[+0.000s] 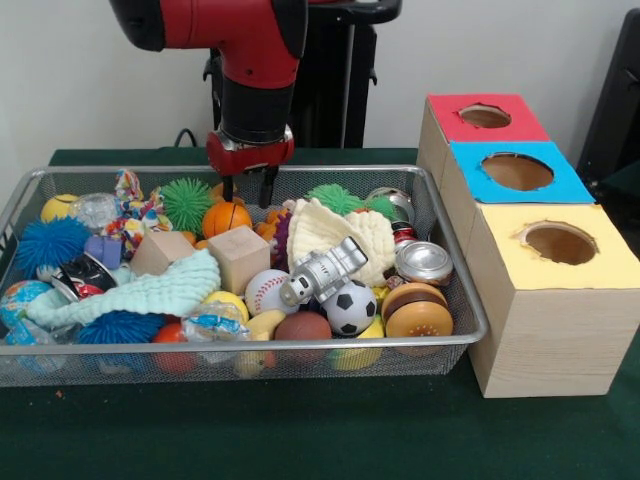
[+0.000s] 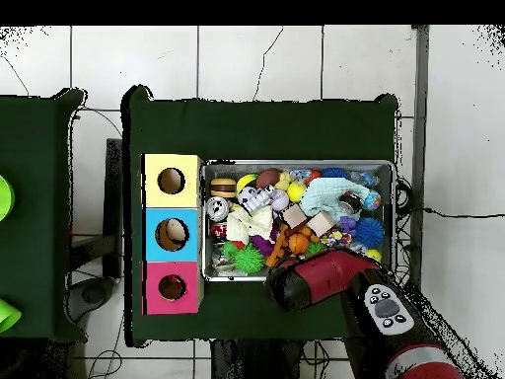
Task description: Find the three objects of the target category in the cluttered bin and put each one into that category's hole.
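The cluttered bin (image 1: 340,168) is a wide silver wire-mesh tray packed with toys; it also shows in the overhead view (image 2: 296,164). My gripper (image 1: 248,192) hangs open and empty over the bin's back middle, just above an orange basketball (image 1: 225,217). In the overhead view the red arm (image 2: 306,279) covers it. A pale yellow curved toy (image 1: 264,323) lies half buried at the front, between a baseball (image 1: 264,290) and a brown ball (image 1: 302,327). The orange basketball with black stripes shows clearly. Beside the bin are red (image 1: 485,115), blue (image 1: 517,171) and yellow (image 1: 560,242) holes.
The bin also holds a wooden cube (image 1: 238,257), a silver robot toy (image 1: 322,272), a soccer ball (image 1: 351,308), a burger toy (image 1: 418,310), a tin can (image 1: 424,262), a mint cloth (image 1: 150,290), a cream cloth (image 1: 335,235), and blue (image 1: 48,243) and green (image 1: 185,200) spiky balls.
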You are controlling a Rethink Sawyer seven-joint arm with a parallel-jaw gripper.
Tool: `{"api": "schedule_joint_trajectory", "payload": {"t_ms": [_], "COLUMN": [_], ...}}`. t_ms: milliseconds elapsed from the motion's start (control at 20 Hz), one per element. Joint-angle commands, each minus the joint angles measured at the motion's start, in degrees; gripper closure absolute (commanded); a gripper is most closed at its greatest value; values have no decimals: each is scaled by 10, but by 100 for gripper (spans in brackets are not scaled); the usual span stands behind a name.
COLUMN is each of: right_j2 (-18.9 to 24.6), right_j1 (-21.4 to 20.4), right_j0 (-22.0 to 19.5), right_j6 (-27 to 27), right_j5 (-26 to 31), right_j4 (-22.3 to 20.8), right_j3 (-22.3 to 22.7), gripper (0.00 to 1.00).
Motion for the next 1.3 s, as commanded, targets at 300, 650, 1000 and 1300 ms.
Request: {"api": "schedule_joint_trajectory", "payload": {"t_ms": [300,650,1000,1300], "right_j2": [-53,-109,-125,-94], "right_j1": [-13,-19,-6,-9], "right_j0": [37,91,108,62], "right_j6": [-47,-47,-12,-19], "right_j5": [100,143,101,58], "right_j4": [-49,-87,-117,-82], "right_j3": [-77,-105,-105,-74], "gripper": [0,0,0,100]}}
